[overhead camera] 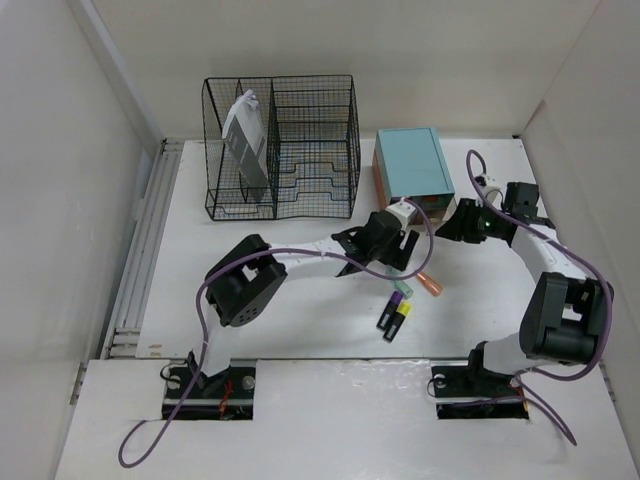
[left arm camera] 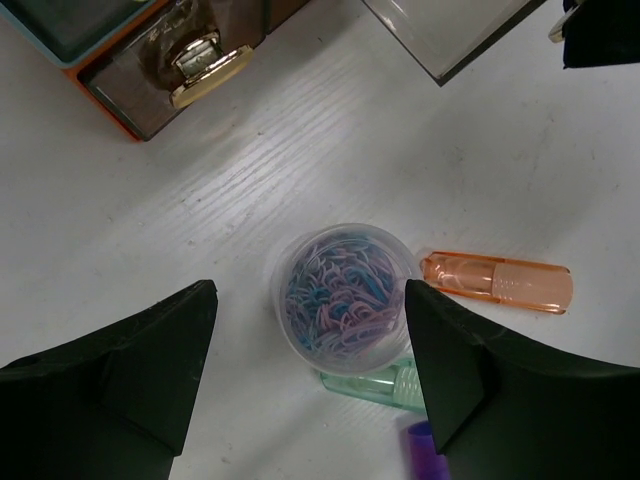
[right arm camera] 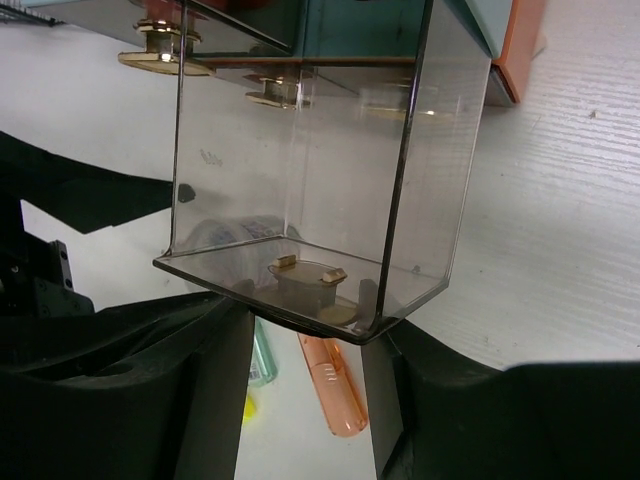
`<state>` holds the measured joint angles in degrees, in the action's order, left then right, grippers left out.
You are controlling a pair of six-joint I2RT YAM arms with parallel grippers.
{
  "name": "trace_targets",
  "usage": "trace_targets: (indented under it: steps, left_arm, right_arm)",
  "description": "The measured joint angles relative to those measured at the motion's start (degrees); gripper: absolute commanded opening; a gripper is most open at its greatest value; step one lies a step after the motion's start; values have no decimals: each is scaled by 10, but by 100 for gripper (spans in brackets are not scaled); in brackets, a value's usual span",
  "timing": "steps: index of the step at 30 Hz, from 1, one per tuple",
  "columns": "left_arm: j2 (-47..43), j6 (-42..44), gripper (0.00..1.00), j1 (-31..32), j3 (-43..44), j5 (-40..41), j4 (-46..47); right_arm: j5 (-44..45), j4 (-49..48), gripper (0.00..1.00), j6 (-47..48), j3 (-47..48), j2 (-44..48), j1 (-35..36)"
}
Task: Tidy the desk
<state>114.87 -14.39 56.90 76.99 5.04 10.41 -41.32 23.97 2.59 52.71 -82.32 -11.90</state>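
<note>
- Desk [overhead camera: 320, 335]: white top spanning the overhead view beneath both arms, with a grey rail along its 9 o'clock edge.
- Left end effector [left arm camera: 310, 320]: jaws wide apart, straddling a clear cup [left arm camera: 340, 290] of coloured paper clips and gripping nothing.
- Orange marker [left arm camera: 497, 283]: lies at the cup's 3 o'clock.
- Right end effector [right arm camera: 305, 345]: closed on the front of a clear drawer [right arm camera: 300, 150], which is drawn out of the teal box [overhead camera: 412, 163] at 1 o'clock.

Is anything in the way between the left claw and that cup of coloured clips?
Nothing visible. The left gripper is open, the cup of clips below the gap between its fingers. A green marker lies beside the cup, an orange marker farther off; neither covers it. The right gripper holds a clear drawer, aside.
</note>
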Motion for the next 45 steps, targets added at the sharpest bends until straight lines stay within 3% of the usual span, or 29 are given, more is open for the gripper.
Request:
trace_targets:
  steps: [34, 45]
  left_arm:
    - [-13, 17, 74, 20, -39, -29, 24]
    - [-10, 35, 74, 20, -15, -18, 1]
  right_arm:
    - [-30, 40, 27, 36, 12, -9, -9]
    - [-31, 45, 27, 38, 11, -6, -10]
